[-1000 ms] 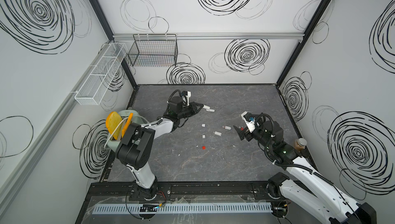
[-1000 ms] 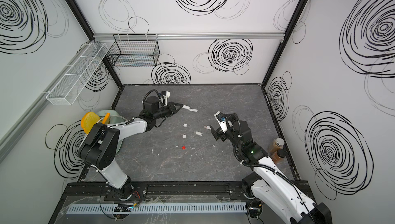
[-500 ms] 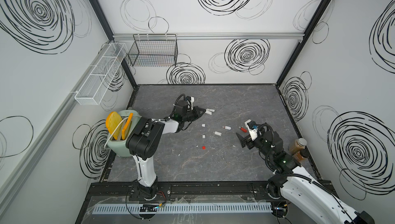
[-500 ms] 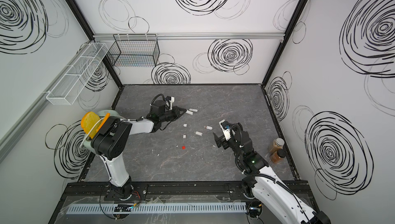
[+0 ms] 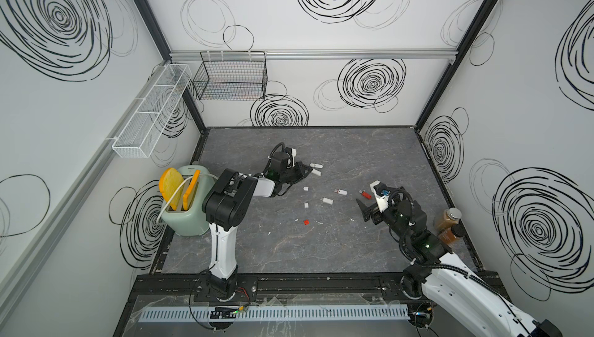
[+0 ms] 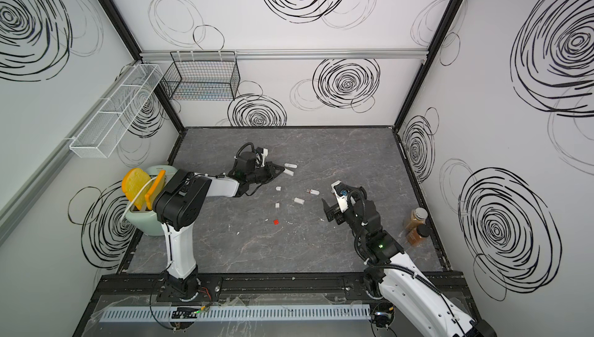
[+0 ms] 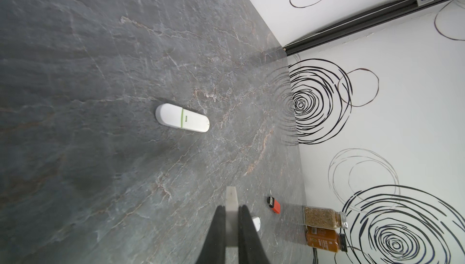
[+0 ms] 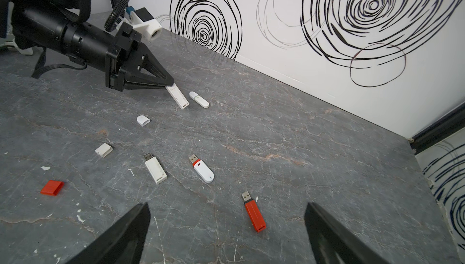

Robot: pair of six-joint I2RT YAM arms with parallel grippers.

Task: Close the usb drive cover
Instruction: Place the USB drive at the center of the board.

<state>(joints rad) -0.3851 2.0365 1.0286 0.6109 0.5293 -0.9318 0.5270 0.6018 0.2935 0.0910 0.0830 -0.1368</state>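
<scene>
L claw (image 8: 173,84) is clamped on a flat white usb stick (image 8: 177,97), fingers (image 7: 219,225) pressed to both its sides. The stick slopes down toward the desk (image 5: 353,145) in the back half. Can't tell if its free end touches, or if its cover is on. Just beside that end, apart from it, lies a capped white drive (image 7: 182,118) w/ a green band.

R claw (image 8: 226,209) stands wide apart, holding nothing. The red drive (image 8: 254,216) lies just ahead of it w/ plug bare, toward the R edge.

Nearer the desk middle are two more uncapped drives, a rectangular white drive (image 8: 155,168) and a rounded white drive (image 8: 202,169) w/ a red band. Loose covers lie around them: rounded white cap (image 8: 143,120), square white cap (image 8: 103,150), and red cap (image 8: 52,187) nearer the front edge.

The desk is dark grey, stone-veined, w/ small white flecks. A pale green toaster (image 5: 188,223) w/ toast sits at the L edge, two spice jars (image 5: 448,219) at the R edge.

The walls are white w/ black scribbled rings. A black wire basket (image 5: 229,81) hangs on the back wall, a white mesh shelf (image 5: 151,113) on the L wall.

Vs 1 s ago: L arm's elbow has swung in from the L edge toward the middle, claw staying by the capped drive w/ the same grip. R claw has drawn back toward the front edge. The red drive, then hidden behind it, now shows.
</scene>
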